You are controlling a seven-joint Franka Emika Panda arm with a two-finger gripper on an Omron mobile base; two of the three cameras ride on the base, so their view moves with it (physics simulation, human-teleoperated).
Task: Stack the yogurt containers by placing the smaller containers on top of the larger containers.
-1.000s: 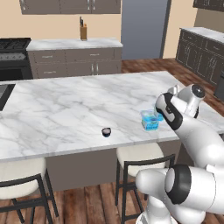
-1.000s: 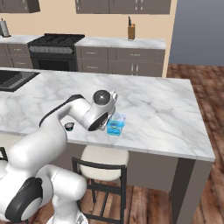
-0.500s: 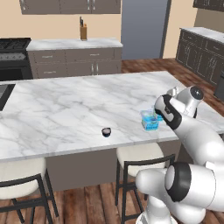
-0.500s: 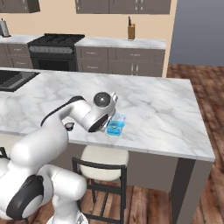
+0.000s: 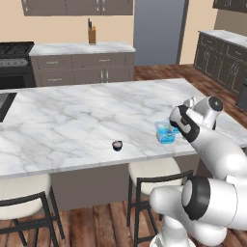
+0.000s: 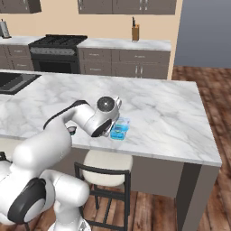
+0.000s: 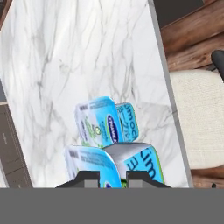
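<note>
I judge the stacking as not yet done. The small dark cup [image 5: 116,144] sits alone on the marble island counter [image 5: 72,120], near the front edge, well apart from the light-blue yogurt tub [image 5: 165,132] off to its right. Nothing rests on the tub's lid in either base view.

My gripper [image 7: 111,178] is down at the tub, not at the cup. In the hand view the two dark fingertips [image 7: 88,178] stand close together at the bottom of the picture with a blue-labelled pack right against them, so I read the jaws as nearly closed and pinching a second blue tub, next to the one on the counter (the near carton blocks the actual contact, so that grip is my reading rather than something plainly shown). A second blue-and-white printed face [image 7: 97,121] shows just beyond; it is part of the tub on the counter.

From the right base view the wrist covers the tub's left side [image 6: 119,128], and the tub looks to be standing on the counter near the front edge, above the cream stool [image 6: 107,160].

What is left, as I see it, is the whole placement: the held tub has to end up on top of the one on the counter.
</note>
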